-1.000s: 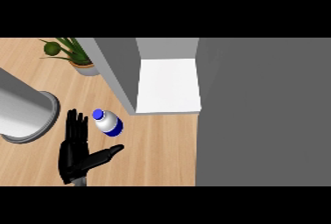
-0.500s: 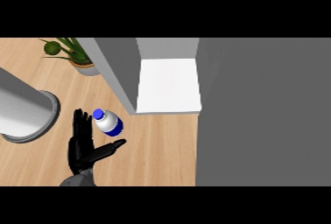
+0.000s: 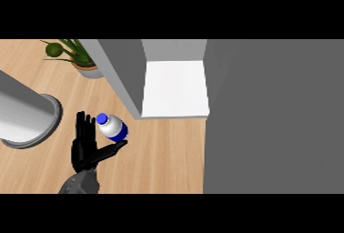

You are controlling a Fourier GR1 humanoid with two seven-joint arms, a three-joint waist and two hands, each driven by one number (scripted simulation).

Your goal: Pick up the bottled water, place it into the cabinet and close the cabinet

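Fingers straight and thumb spread, right hand (image 3: 86,148) is beside the water bottle (image 3: 112,128) on the wooden worktop (image 3: 161,154) near the open cabinet (image 3: 174,86).

Potted plant (image 3: 73,57) (far left corner), wooden counter (image 3: 161,154), grey cylinder (image 3: 23,116)

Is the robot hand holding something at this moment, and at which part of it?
Nothing is held yet. The hand is open, straight fingers beside the left of the bottled water and the thumb under its base, not curled round it.
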